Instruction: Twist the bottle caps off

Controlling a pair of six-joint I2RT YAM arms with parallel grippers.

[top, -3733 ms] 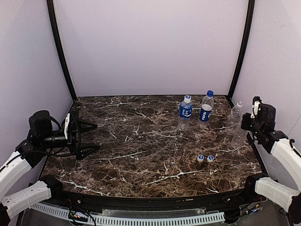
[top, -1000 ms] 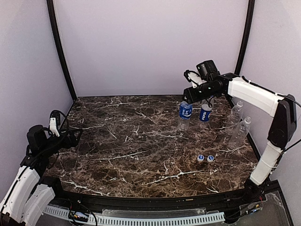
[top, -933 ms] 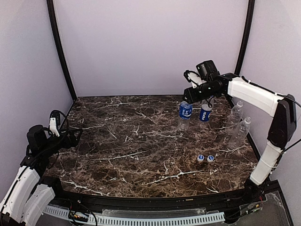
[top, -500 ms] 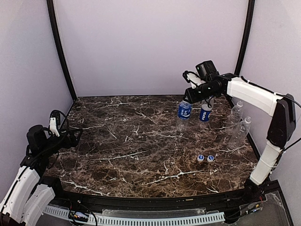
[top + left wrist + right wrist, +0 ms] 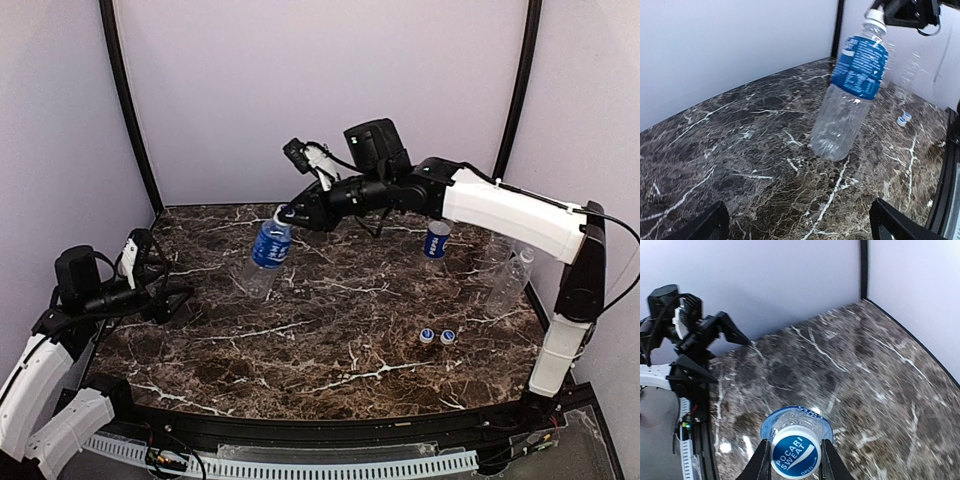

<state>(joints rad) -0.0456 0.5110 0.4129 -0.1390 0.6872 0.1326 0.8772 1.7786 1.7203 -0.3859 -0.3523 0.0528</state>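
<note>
My right gripper (image 5: 289,213) reaches across to the left and is shut on the white-and-blue cap (image 5: 795,455) of a blue-labelled bottle (image 5: 265,250). The bottle hangs tilted with its base well above the table. In the left wrist view the bottle (image 5: 854,90) is ahead and to the right of my open, empty left gripper (image 5: 800,225). In the top view my left gripper (image 5: 168,290) is left of the bottle. A second labelled bottle (image 5: 436,238) stands capped at the back right. Two loose caps (image 5: 437,337) lie at the front right.
A plain clear bottle (image 5: 511,282) stands near the right edge, with another faint one just behind it. My left arm (image 5: 690,335) shows in the right wrist view. A black frame post (image 5: 127,110) rises at the back left corner.
My right gripper has carried the labelled bottle by its cap from the back right to the left middle of the table. My left gripper has shifted slightly towards it.
</note>
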